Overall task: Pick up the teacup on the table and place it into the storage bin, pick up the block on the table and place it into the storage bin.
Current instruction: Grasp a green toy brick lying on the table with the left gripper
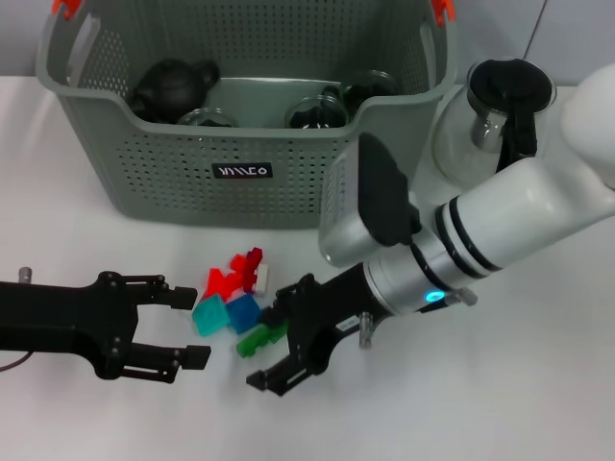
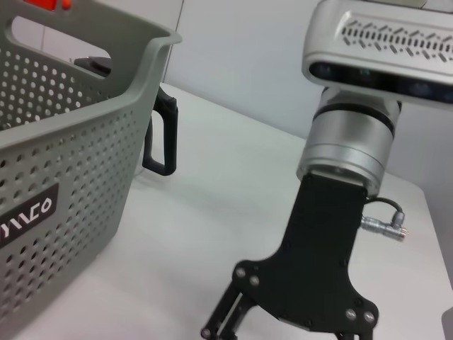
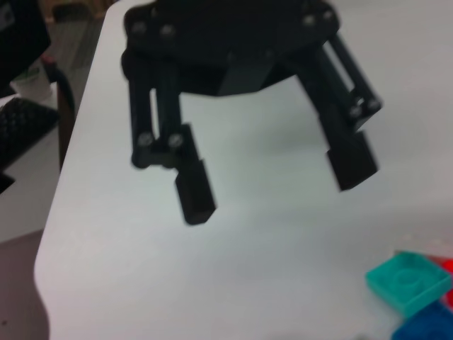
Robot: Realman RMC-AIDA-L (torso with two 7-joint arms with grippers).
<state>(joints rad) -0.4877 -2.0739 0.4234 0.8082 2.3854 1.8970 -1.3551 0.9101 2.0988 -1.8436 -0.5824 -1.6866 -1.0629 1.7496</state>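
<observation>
On your white bench (image 1: pixel 538 403) the storage bin (image 1: pixel 240 144) sits toward twelve o'clock, its black label (image 1: pixel 242 172) facing you and its orange-red handle clips (image 1: pixel 65 8) at the upper corners. Inside it you can see a dark teapot (image 1: pixel 173 86) at the ten o'clock side and two dark, glass-rimmed cups (image 1: pixel 316 111) nearer the middle. Just outside the bin's two o'clock corner stands a glass pitcher (image 1: pixel 490 120) with a black lid and handle.

The blocks lie in a small cluster at the centre of the bench, at six o'clock from the bin: a red block (image 1: pixel 233 276), a teal block (image 1: pixel 210 314), a blue block (image 1: pixel 243 312) and a green block (image 1: pixel 259 336), all touching or just beside one another.

Your left tool (image 1: pixel 189 327) comes in from nine o'clock, low over the bench, its jaws spread wide and its fingertips just beside the teal block without touching it. In the right wrist view you see that same tool (image 3: pixel 272 173) spread wide with nothing between its fingers, the teal block (image 3: pixel 408 281) near it.

Your right tool (image 1: pixel 274 338) reaches in from three o'clock, its jaws wide, with the green block lying between its fingers; you cannot tell whether they touch it. The left wrist view shows only this tool's black base (image 2: pixel 311 276) beside the bin's wall (image 2: pixel 64 177).
</observation>
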